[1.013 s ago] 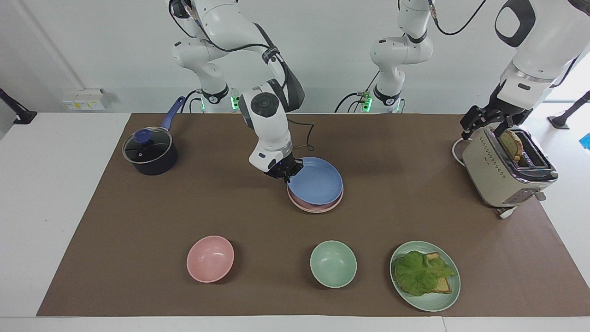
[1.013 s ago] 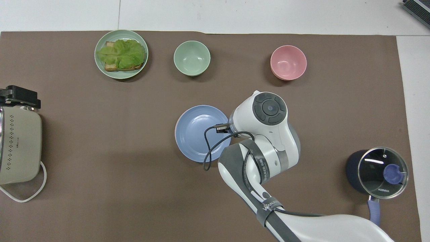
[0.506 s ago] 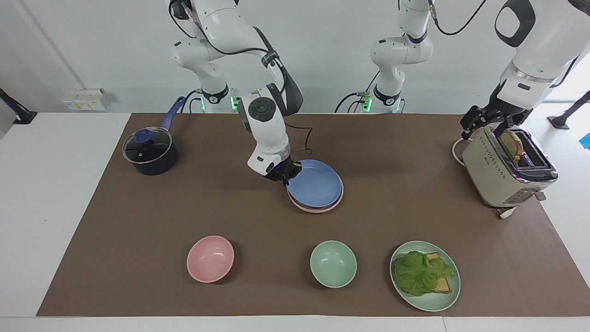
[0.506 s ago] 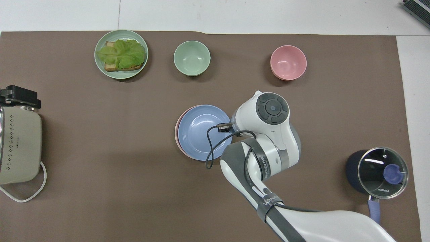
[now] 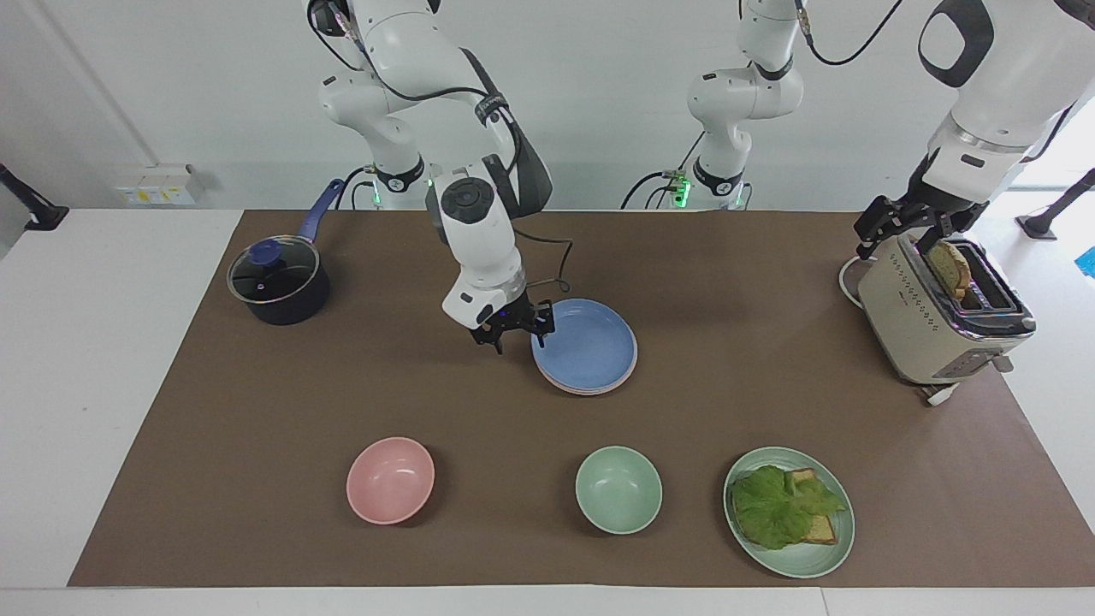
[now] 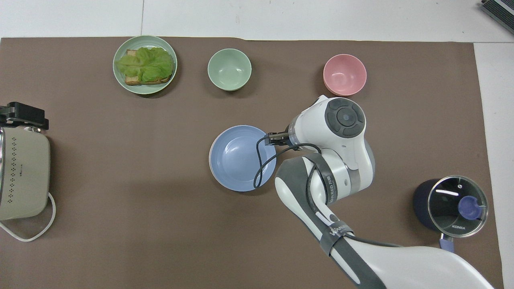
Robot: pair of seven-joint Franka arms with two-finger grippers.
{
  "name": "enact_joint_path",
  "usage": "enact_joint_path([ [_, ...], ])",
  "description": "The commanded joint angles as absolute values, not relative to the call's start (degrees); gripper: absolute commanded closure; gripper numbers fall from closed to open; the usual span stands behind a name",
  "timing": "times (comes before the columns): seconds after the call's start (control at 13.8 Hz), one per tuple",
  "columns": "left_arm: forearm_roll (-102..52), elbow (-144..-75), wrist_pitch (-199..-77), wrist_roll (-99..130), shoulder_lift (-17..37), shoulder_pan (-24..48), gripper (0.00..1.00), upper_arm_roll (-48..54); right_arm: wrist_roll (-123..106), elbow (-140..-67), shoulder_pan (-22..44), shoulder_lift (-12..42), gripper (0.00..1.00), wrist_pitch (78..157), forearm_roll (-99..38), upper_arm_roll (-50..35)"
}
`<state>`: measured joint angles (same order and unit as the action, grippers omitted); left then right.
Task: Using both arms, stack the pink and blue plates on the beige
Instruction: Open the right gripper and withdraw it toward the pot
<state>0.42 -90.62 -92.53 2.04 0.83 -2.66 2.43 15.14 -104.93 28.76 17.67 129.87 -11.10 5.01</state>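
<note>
Right tool (image 5: 513, 329) first, in the facing view: I see its black fingers spread wide and gripping nothing, low over the brown mat of the worktop (image 5: 257, 428), just beside the rim of the round cornflower-blue plate (image 5: 586, 344). That plate lies on top of a stack; under it a thin edge of the pale pink plate (image 5: 590, 390) shows, and I cannot make out a beige plate beneath. Toward the right arm's end from this tool stands the dark blue lidded saucepan (image 5: 278, 284). Left tool (image 5: 907, 224) is over the beige boxy toaster (image 5: 937, 321), by the bread slice (image 5: 949, 267) standing in its slot; its fingers stand wide open.

From overhead, the right arm's white wrist (image 6: 335, 132) covers most of its tool, which sits at the blue plate's (image 6: 237, 158) edge toward the right arm's end. Farther from the robots than the plate lie the deep pink bowl (image 6: 344, 74), the pale green bowl (image 6: 229, 69) and the pale green plate with lettuce on toast (image 6: 145, 64). Left tool (image 6: 22, 114) shows only as a black block above the toaster (image 6: 22, 176).
</note>
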Motion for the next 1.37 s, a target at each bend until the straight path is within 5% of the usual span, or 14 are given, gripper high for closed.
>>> enact_joint_path([
  [0.0,0.8,-90.7,-91.8,1.7,0.4,-3.3,0.0,2.8,13.4,-104.9,24.7,13.7,0.0,126.6,-8.1,5.5],
  [1.3,0.8,-90.7,-91.8,1.7,0.4,-3.3,0.0,2.8,8.0,-102.4,5.3,-3.8,0.0,102.1,-1.5,6.0],
])
